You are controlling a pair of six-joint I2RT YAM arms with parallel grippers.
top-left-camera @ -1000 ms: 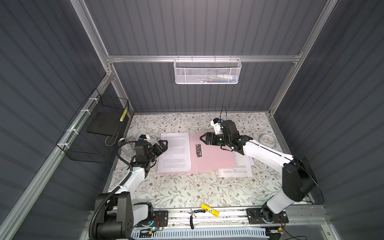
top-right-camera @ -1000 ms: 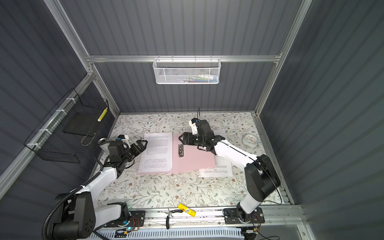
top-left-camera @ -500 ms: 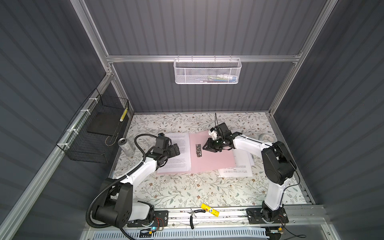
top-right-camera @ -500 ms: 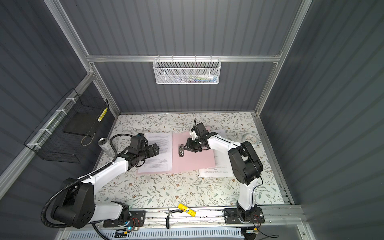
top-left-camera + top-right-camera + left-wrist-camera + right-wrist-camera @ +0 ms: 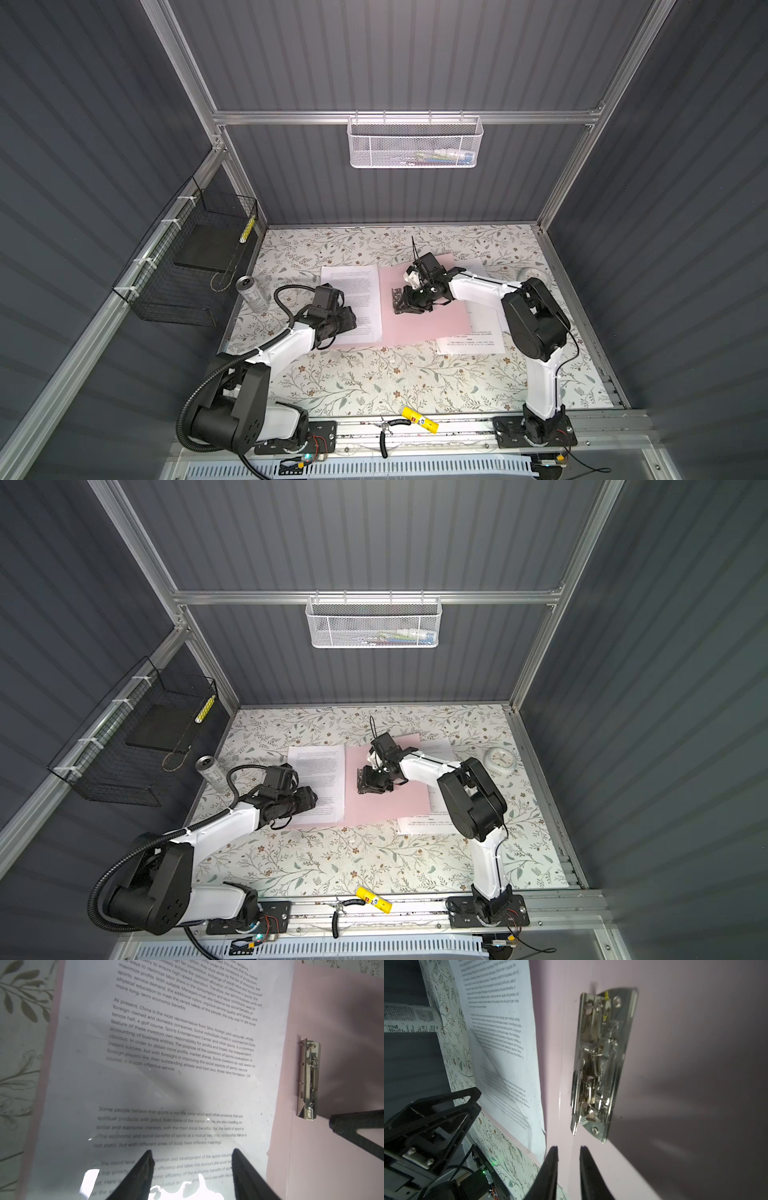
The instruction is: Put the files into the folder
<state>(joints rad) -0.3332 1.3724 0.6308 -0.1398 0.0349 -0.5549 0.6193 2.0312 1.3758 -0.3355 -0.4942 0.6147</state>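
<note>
Both arms have come in: your left gripper (image 5: 191,1152) hovers over the printed sheet (image 5: 352,286) on the open folder (image 5: 424,328), jaws half apart; your right gripper (image 5: 568,1148), jaws narrow and empty, sits beside the clip (image 5: 600,1059). Other files (image 5: 469,344) lie unfiled on the worktop (image 5: 374,374).

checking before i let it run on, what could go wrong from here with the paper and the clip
The left gripper has its tips apart right at the printed sheet; closing there could bunch or crease the thin paper. The right gripper sits just short of the metal clip, jaws nearly together; it might slip off or drag the folder. The loose sheets under the right arm could get shifted by it.
</note>
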